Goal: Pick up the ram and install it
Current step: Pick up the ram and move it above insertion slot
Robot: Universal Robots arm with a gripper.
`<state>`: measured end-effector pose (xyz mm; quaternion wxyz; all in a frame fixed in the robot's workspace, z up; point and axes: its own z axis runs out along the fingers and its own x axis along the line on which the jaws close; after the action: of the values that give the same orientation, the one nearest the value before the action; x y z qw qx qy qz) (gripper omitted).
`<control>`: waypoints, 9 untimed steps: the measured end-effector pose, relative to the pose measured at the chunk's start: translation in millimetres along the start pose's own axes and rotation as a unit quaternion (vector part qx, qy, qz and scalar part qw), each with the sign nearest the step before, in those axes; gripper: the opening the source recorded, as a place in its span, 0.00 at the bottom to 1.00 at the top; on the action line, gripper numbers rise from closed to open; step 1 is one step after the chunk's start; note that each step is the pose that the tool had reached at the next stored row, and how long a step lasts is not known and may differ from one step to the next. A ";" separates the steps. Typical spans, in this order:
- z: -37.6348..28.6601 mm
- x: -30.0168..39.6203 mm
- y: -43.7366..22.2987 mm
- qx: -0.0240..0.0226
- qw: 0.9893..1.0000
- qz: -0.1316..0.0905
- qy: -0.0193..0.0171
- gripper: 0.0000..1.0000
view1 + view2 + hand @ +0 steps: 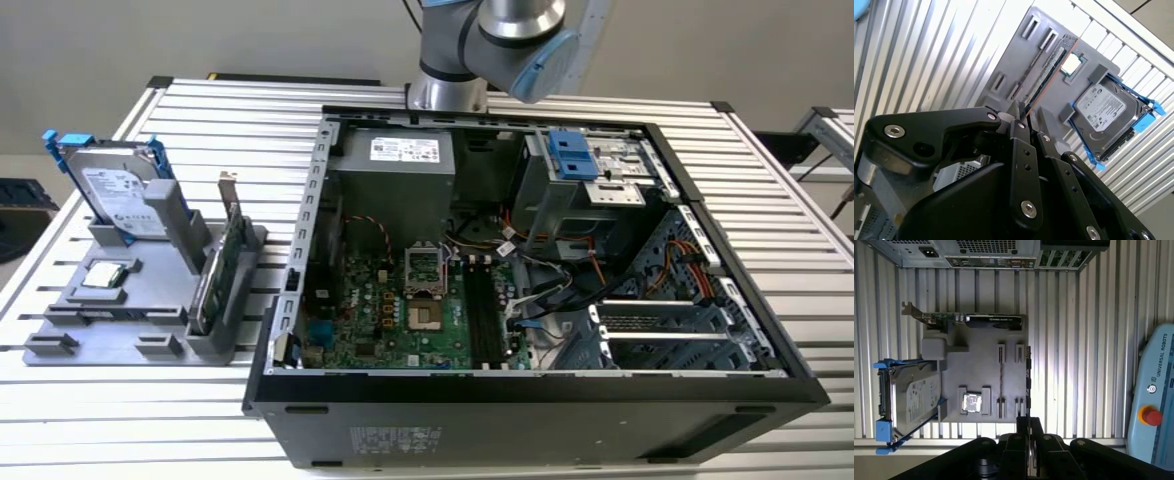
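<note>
Gripper (1025, 114) is clamped on the ram (1049, 75). In both wrist views the two black fingers sit tight together w/ the stick's near end pinched between the tips, and the rest juts straight out away from the wrist. The second wrist view shows its flat side, w/ dark chips and a coppery long edge. The first wrist view shows it edge-on, as a thin dark line. The ram is clear of the gray fixture tray (979, 365) and is seen against the tray edge opposite the hard drive (914, 400). Drive has blue rails and stands on edge in its holder. Also on the tray are a square silver CPU (971, 402) in its pocket and the green expansion card (979, 321) w/ metal bracket, upright on the side nearest the PC case (534, 400). In the exterior view the case lies open on the slatted alu table (200, 110), w/ motherboard (387, 310) exposed and long dark memory slots (481, 310) running front to back. The tray sits at the exterior view's left of the case. The arm (514, 40) comes in at the top, behind the case. A teach pendant (1154, 390) w/ red button sits well apart from the tray.
</note>
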<state>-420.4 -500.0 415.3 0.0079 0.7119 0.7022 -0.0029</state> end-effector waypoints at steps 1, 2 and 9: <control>-0.9 0.0 0.0 0.000 1.000 0.000 0.000 0.00; -1.7 0.0 0.0 0.000 1.000 0.000 0.000 0.00; -7.6 -0.1 0.1 0.000 1.000 0.000 0.000 0.00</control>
<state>-420.3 -500.0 422.9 0.0080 0.7119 0.7022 -0.0029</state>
